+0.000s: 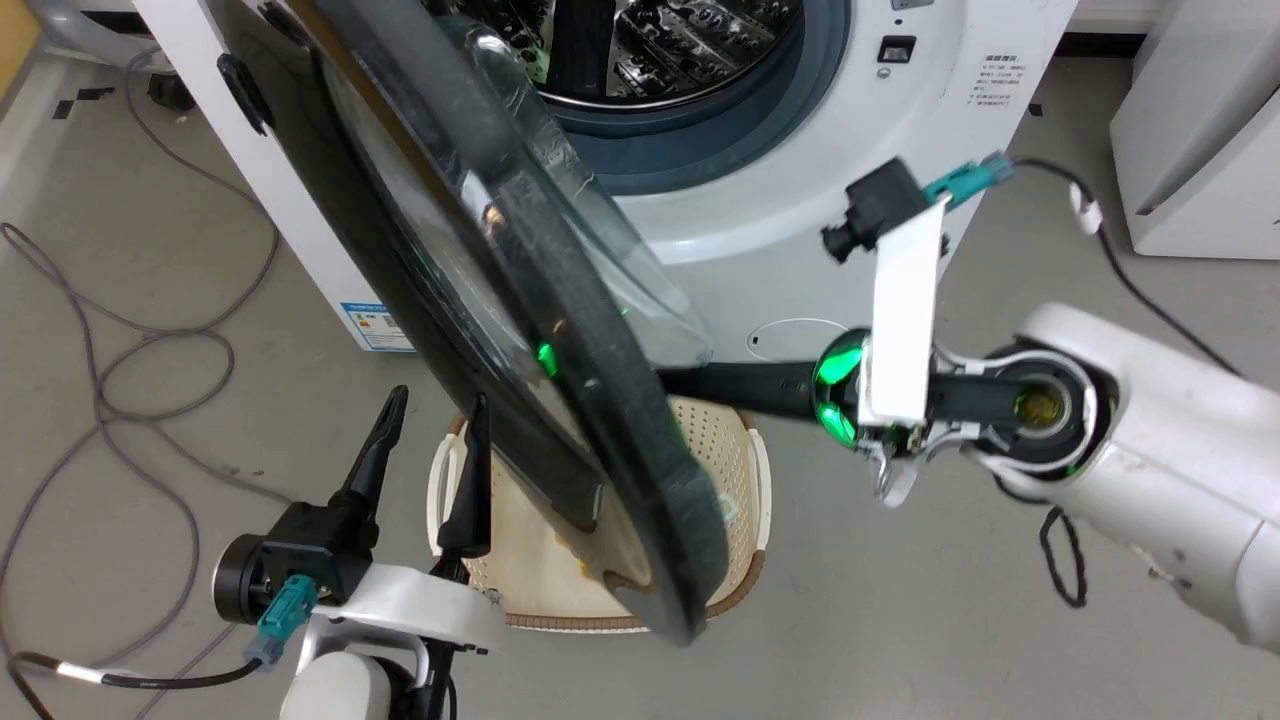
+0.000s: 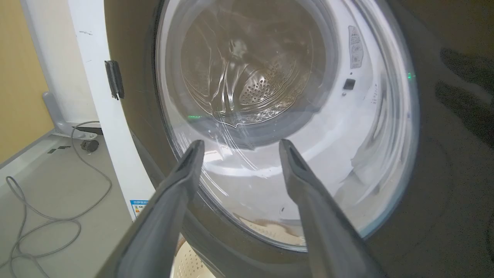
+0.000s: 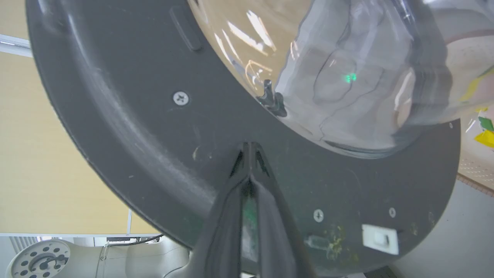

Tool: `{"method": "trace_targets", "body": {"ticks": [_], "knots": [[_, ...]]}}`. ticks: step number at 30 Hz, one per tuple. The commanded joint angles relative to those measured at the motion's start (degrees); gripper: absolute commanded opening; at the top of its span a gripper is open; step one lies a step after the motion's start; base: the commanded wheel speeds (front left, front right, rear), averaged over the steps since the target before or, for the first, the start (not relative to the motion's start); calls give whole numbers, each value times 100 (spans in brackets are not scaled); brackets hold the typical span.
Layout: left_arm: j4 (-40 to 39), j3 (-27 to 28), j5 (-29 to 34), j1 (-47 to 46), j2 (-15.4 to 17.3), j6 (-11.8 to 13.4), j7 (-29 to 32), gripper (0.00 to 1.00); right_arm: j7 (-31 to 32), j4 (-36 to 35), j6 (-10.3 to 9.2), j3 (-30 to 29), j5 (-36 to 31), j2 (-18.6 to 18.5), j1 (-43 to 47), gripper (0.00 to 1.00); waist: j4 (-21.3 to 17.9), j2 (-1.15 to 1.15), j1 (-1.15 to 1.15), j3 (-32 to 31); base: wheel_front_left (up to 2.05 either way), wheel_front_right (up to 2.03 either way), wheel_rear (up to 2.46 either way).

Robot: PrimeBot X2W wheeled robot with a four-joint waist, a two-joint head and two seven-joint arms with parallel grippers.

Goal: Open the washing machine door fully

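Finding: the washing machine door [image 1: 610, 430] stands partly open. It is hinged at the left edge of the front of the washing machine [image 1: 780, 270] and angled out over the floor, with its glass bowl [image 1: 600, 230] facing the drum. I judge the swing roughly half done.

Right pincer [image 3: 250, 148]: closed on nothing, tips together and pressed flat against the door's dark inner rim, just below the bowl. It has no hold on the door, only a push.

Left pincer [image 2: 241, 143]: open and empty, just off the door's outer face near its lower edge.

Risks:
- The closed tips bear on smooth plastic. As the door's angle changes they may skid onto the bowl or off the rim, and the door could drift back.
- The left pincer sits in the door's onward path, so the outer face may strike its fingers.
- A basket [image 1: 745, 470] sits on the floor under the door's lower edge. I cannot tell the clearance, so scraping is possible.
- Pushing past the hinge stop would strain the hinge.
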Motion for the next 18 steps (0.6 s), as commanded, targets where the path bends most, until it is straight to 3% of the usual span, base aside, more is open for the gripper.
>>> {"method": "trace_targets", "body": {"ticks": [1, 8, 14, 16, 17, 18], "knots": [[13, 10, -13, 64, 6, 21, -30, 100, 34, -75, 6, 15, -45, 79, 167, 0, -9, 0, 0, -2, 0, 0, 0], [51, 16, -36, 90, 6, 61, -30, 100, -365, -239, 6, -97, -98, 158, 473, 0, -44, 0, 0, -37, 0, 0, 0], [80, -1, -83, 115, 6, 98, -30, 100, -1442, -553, 6, -970, -210, 21, 1225, 3, -32, 0, 0, -85, 0, 0, 0], [87, -5, -93, 137, 6, 113, -30, 100, -1936, -689, 6, -1406, -321, -36, 1618, 64, -31, 0, 0, -109, 0, 0, 0], [85, 1, -96, 149, 6, 119, -30, 100, -2208, -748, 6, -1633, -413, -62, 1821, 100, -38, 0, 0, -122, 0, 0, 0], [86, 7, -98, 162, 6, 123, -30, 100, -2504, -788, 6, -1846, -543, -93, 2026, 100, -44, 0, 0, -134, 0, 0, 0]]}}
